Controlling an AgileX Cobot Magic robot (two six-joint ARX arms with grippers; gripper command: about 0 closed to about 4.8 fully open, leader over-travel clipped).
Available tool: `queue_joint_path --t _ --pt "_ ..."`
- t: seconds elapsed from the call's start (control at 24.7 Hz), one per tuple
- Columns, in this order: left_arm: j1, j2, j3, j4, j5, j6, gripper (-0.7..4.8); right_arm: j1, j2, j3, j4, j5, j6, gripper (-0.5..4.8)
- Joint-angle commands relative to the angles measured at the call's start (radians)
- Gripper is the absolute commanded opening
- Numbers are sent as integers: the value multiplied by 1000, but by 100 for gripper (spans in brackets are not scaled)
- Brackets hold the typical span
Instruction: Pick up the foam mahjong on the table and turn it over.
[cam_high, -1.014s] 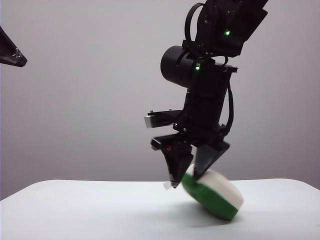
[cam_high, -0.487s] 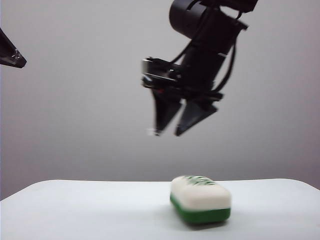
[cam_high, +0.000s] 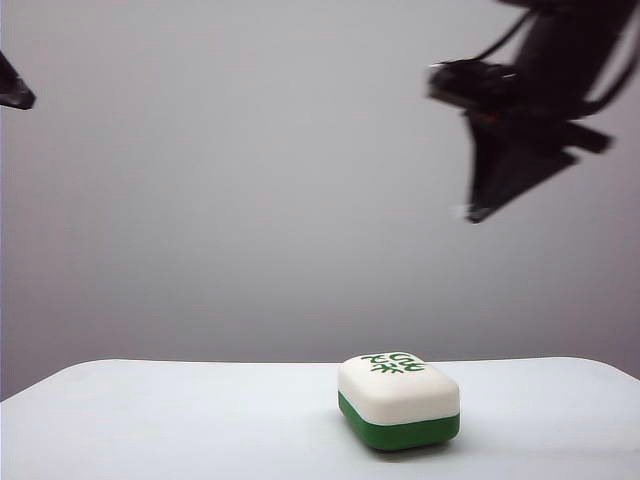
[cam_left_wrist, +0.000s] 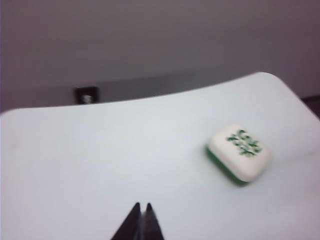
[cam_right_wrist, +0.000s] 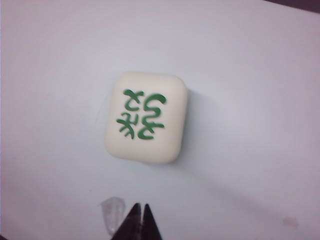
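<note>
Exterior view, step: the foam mahjong (cam_high: 399, 400) lies flat on the counter (cam_high: 200, 420), white printed face up and green half down; judged from this, the flip looks done and the arm is clear of the block.
Exterior view, right claw: the right claw (cam_high: 478, 212) hangs high above and off to the right of the block, well apart from it, blurred, jaws together, carrying nothing.
Exterior view, left claw: only a dark sliver shows at the left edge, far from the block.
Left wrist view: the left claw (cam_left_wrist: 141, 206) is pinched shut and empty; the block (cam_left_wrist: 239, 151) sits well ahead of it and off to one side.
Right wrist view: the right claw (cam_right_wrist: 140, 206) is closed on nothing, with the block (cam_right_wrist: 146, 117) below and just ahead of its tips, untouched.
Next move: probably only a retreat; a regrasp would first need the jaws spread wide.
</note>
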Motion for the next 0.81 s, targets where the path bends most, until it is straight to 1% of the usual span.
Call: queue_joint_path --t 0.04,0.12,0.2,0.24,0.28,0.41,0.49,0.57,0.69,0.73,0.81 --pt "0 -58 4 21 -31 55 -6 -57 -190 -158 154 -73 67 -6" --pt "1 -114 -2 40 -63 71 -6 -109 -310 -243 210 -79 87 -6" --pt "8 -194 -39 84 -77 67 -6 -182 -433 -315 233 -124 101 -6" --pt "7 -266 -79 114 -110 66 -6 -227 -506 -357 264 -156 109 -6" --pt "7 -299 -100 124 -116 60 -6 -256 -555 -383 283 -168 111 -6" --pt "7 -474 -191 130 -185 33 -6 -364 -739 -486 386 -216 112 -6" --pt "6 -563 -232 119 -212 13 -6 -410 -831 -550 455 -216 124 -6" --pt "9 -580 -248 109 -245 7 -6 -433 -900 -608 514 -228 149 -6" --pt "8 -577 -265 103 -245 7 -6 -433 -990 -692 575 -246 155 -6" --pt "8 -578 -270 103 -245 7 -6 -434 -1027 -721 592 -235 158 -6" --pt "8 -578 -291 104 -264 7 -6 -434 -1171 -827 649 -166 198 -6"
